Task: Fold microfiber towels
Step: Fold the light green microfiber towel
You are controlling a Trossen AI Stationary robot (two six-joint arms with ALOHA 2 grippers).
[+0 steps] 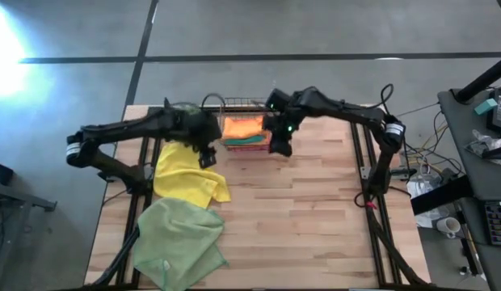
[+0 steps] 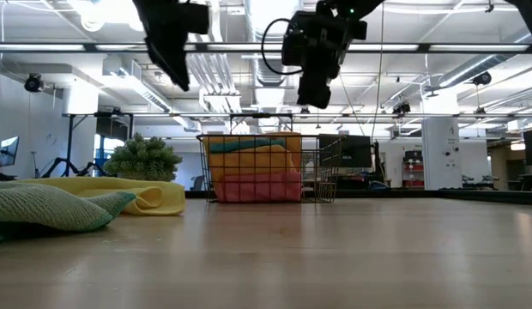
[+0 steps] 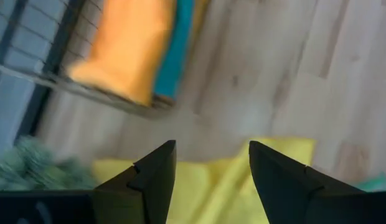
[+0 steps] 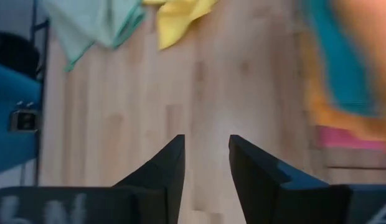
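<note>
We see the left end effector (image 1: 207, 156) and right end effector (image 1: 280, 145) both parted and empty, raised beside the wire basket (image 1: 234, 103) of folded towels (image 1: 243, 128). Yellow towel (image 1: 186, 178) and sage towel (image 1: 178, 238) lie on the surface (image 1: 315, 226).

The high view looks straight down on the whole pale wooden plank table (image 1: 299, 218). The low view sits at tabletop height, facing level into the room. Each wrist view looks closely down past its own fingers. All four share the wire basket (image 2: 257, 167).
</note>
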